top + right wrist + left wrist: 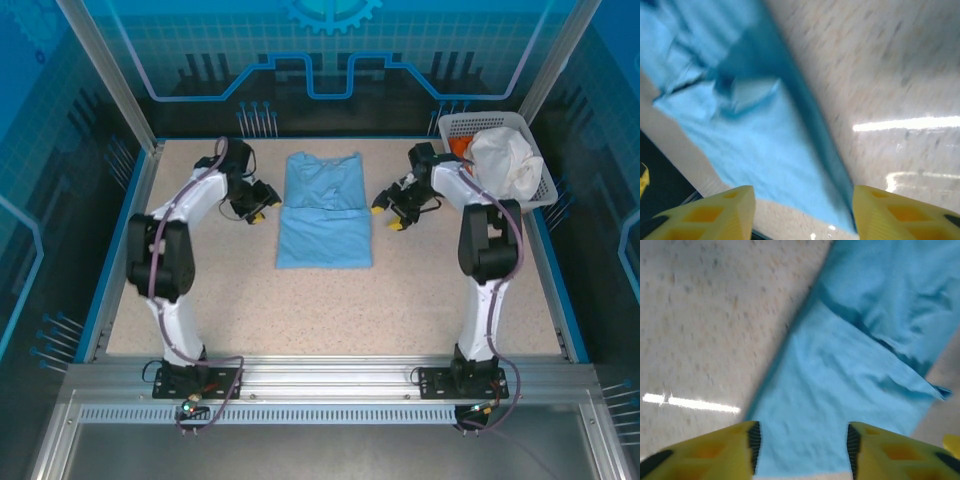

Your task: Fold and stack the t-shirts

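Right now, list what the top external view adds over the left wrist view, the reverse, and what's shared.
Top external adds the white plastic lattice basket holding a white shirt and an orange shirt, plus the right gripper. Left wrist adds the left gripper close up, yellow fingers apart. Both: the light blue t-shirt on the speckled table.

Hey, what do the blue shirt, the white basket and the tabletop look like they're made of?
Blue shirt: soft matte cloth, likely a cotton knit; it lies flat with creases and folded edges. Basket: white plastic, judging by its rigid lattice wall. Tabletop: hard speckled beige surface, perhaps laminate or stone-look; it reflects a light streak in the wrist views.
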